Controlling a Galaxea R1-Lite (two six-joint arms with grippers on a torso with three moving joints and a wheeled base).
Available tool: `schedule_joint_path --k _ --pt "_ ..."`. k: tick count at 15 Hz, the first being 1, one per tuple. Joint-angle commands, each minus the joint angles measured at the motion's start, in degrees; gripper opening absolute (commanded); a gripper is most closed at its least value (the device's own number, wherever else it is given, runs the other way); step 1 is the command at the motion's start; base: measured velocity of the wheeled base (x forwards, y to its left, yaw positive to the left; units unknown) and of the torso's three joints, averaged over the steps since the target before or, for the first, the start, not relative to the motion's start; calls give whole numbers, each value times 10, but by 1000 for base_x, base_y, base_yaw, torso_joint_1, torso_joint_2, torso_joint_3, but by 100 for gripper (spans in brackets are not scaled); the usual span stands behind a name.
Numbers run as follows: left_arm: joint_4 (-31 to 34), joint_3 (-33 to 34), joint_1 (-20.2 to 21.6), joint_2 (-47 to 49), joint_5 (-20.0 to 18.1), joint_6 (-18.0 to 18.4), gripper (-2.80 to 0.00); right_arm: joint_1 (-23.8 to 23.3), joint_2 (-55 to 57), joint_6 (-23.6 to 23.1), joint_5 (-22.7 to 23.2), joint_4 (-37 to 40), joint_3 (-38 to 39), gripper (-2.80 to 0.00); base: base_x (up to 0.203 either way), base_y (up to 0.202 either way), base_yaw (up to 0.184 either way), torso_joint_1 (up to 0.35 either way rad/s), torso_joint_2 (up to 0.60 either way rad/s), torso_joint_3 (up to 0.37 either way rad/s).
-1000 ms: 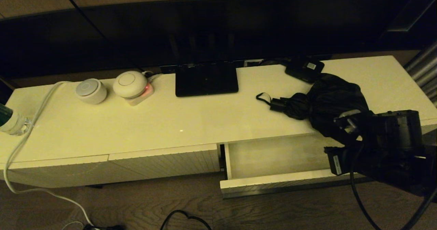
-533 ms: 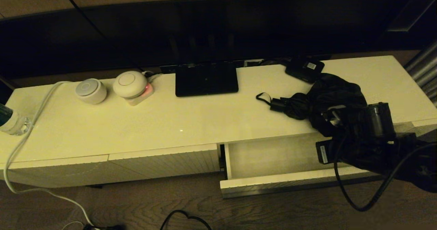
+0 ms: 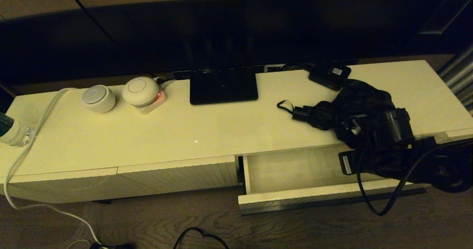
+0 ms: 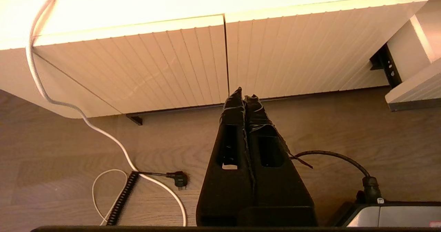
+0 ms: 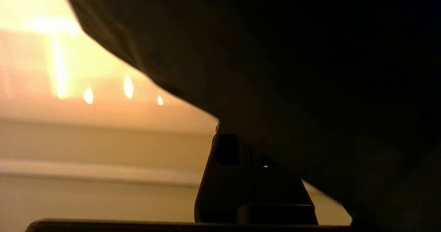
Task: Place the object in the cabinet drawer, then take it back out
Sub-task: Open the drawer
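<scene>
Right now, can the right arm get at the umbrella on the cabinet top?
Probably yes: the right gripper is already against the umbrella, black fabric filling its wrist view, nothing between them. Grip unclear.

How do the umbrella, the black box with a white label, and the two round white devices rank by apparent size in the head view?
1. Umbrella, clearly largest.
2. Dome-shaped white device.
3. Smaller round white device and black box: these look alike, and the box lies farther back, so I leave them unranked.
</scene>
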Motion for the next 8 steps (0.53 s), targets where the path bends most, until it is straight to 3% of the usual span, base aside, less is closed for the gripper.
schedule_joint_path --k 1,6,8 --pt "0 2 0 0 0 0 -280 0 -1 2 0 56 -27 -280 0 0 0 0 0 0" --pt "0 2 0 0 0 0 -280 5 -5 41 1 185 -72 -280 0 0 0 0 0 0" --pt "0 2 0 0 0 0 -280 6 -2 45 3 202 -69 -280 0 0 0 0 0 0"
